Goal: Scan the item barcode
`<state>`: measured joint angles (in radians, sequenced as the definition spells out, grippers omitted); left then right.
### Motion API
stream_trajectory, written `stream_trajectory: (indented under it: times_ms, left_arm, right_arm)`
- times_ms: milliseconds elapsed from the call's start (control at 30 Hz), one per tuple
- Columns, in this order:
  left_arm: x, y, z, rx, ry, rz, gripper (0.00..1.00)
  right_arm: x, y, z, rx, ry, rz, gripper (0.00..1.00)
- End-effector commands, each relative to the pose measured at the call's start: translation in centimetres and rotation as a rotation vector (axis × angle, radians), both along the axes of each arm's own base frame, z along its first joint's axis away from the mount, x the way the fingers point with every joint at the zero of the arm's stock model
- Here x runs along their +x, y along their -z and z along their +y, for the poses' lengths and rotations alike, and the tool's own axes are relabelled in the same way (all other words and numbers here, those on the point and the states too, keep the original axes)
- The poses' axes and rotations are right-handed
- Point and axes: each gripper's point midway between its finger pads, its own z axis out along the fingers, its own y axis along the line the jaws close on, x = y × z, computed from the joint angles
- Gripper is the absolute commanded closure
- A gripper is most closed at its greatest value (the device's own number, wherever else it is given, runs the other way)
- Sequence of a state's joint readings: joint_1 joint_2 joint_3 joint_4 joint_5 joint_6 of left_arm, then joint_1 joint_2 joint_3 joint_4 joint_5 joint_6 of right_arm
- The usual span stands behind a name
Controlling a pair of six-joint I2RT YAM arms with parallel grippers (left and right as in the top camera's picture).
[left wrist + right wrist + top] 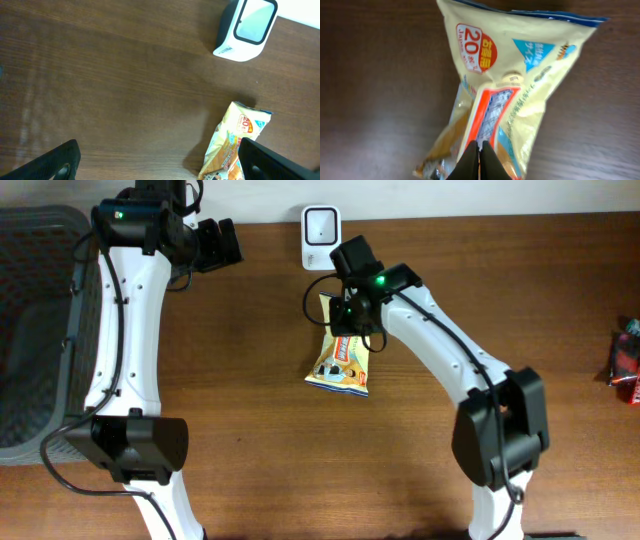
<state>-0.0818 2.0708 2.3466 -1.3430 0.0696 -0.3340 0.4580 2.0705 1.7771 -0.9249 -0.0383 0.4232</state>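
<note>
The item is a yellow snack packet (pixel 340 365) with red and blue print, in the middle of the wooden table (pixel 250 380). My right gripper (pixel 350 315) is shut above the packet, its fingertips (pixel 487 157) pressed together on nothing. The packet's top end (pixel 245 122) points toward the white scanner (pixel 320 232), which stands at the table's far edge just beyond it. I cannot make out a barcode. My left gripper (pixel 215 242) hovers open at the far left of the table, holding nothing; its view shows the scanner (pixel 247 27) and the packet.
A dark mesh basket (pixel 30 330) fills the left edge. A red packaged item (pixel 625 360) lies at the right edge. Bare wood (pixel 125 90) lies between the left gripper (pixel 160 165) and the scanner.
</note>
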Motion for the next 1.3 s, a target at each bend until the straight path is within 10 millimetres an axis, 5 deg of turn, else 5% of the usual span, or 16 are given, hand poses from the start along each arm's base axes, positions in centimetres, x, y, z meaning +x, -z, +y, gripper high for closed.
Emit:
stream_trajectory:
  times_ms: [0,233,367,533,700,833,1033,1267]
  left_arm:
    - [-0.1,-0.4,0.5,0.006,-0.017,-0.009,0.01]
    - [-0.1,-0.4,0.5,0.006,-0.017,-0.008,0.01]
    - [-0.1,-0.4,0.5,0.006,-0.017,-0.008,0.01]
    - [-0.1,-0.4,0.5,0.006,-0.017,-0.008,0.01]
    - [-0.1,-0.4,0.5,0.006,-0.017,-0.008,0.01]
    - [-0.1,-0.4,0.5,0.006,-0.017,-0.009,0.01]
    - [-0.1,-0.4,0.5,0.006,-0.017,-0.008,0.01]
    - [-0.1,-0.4,0.5,0.006,-0.017,-0.008,0.01]
  right_arm:
    - [0.1,4.4,0.1,-0.023,0.046,0.073,0.96]
    - [0.1,11.5,-0.4,-0.088,0.049,0.160,0.96]
    - [-0.5,11.9,-0.7,-0.103,0.050,0.188,0.96]
    - [-1.0,7.4,-0.9,-0.085,0.050,0.156,0.96]
    - [-0.7,0.4,-0.7,-0.023,0.048,0.046,0.96]
    - [0.0,-1.3,0.6,0.046,0.030,-0.009,0.96]
    - [0.6,1.9,3.0,0.059,-0.013,-0.004,0.96]
    - [0.0,12.3,2.0,-0.079,0.004,0.128,0.96]
